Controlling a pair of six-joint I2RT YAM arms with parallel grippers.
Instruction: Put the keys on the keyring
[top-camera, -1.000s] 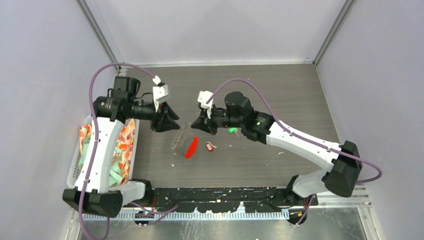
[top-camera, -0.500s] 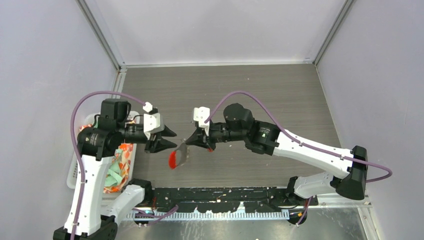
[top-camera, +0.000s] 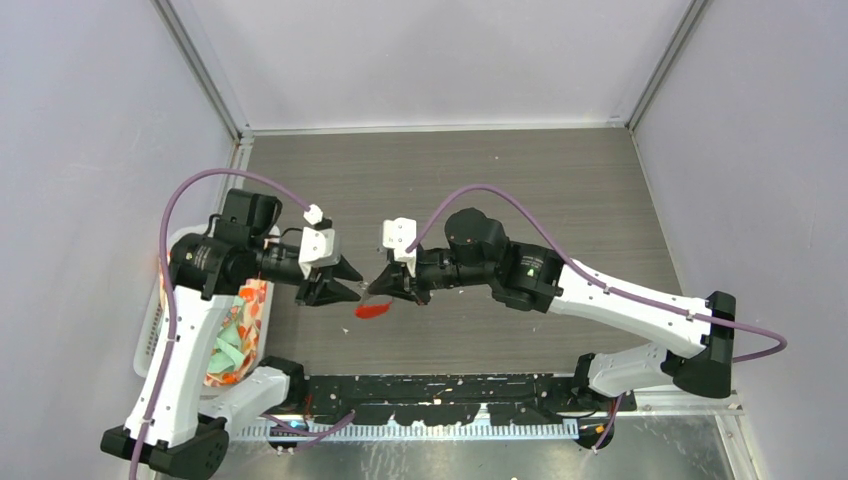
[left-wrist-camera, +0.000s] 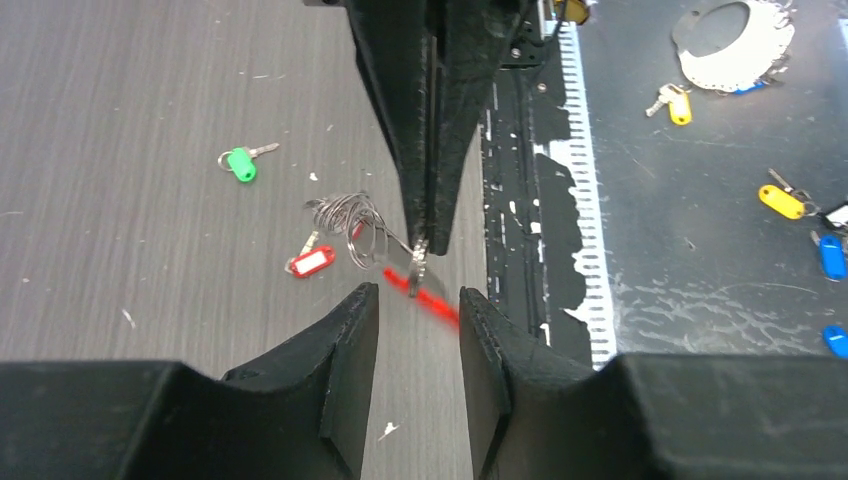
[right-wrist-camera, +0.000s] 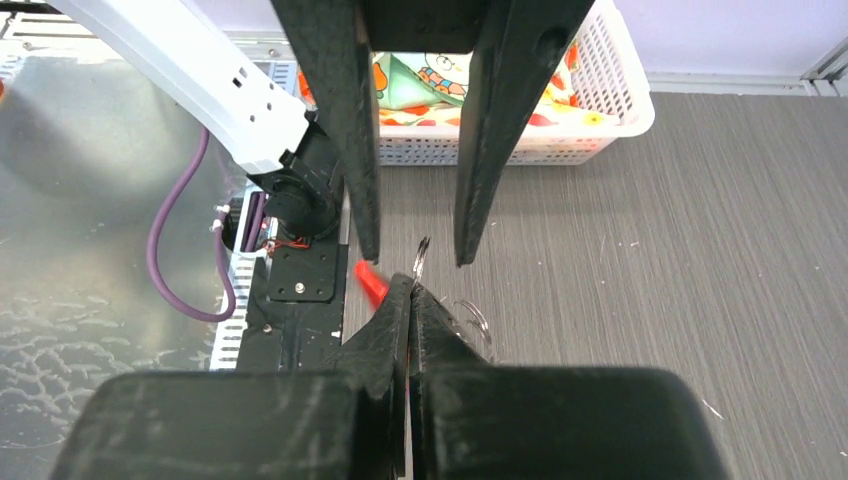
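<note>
two keys lie on the table (left-wrist-camera: 150, 80), a green-headed key (left-wrist-camera: 240, 163) and a red-and-white-tagged key (left-wrist-camera: 308, 262), with one keyring (left-wrist-camera: 350, 215), one white basket (right-wrist-camera: 600, 130) and, at the frame's right edge, two yellow-tagged keys (left-wrist-camera: 679, 103) and two blue tags (left-wrist-camera: 832, 255).

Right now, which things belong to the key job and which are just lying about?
Job: keyring with red strip, pinched in the right pincer; green-headed key; red-tagged key; open left pincer.
Lying about: white basket of cloth; coloured spare keys.

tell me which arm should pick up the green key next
Left. The left pincer is open and empty, and the green key lies loose in its wrist view; the right pincer is shut on the keyring.
</note>
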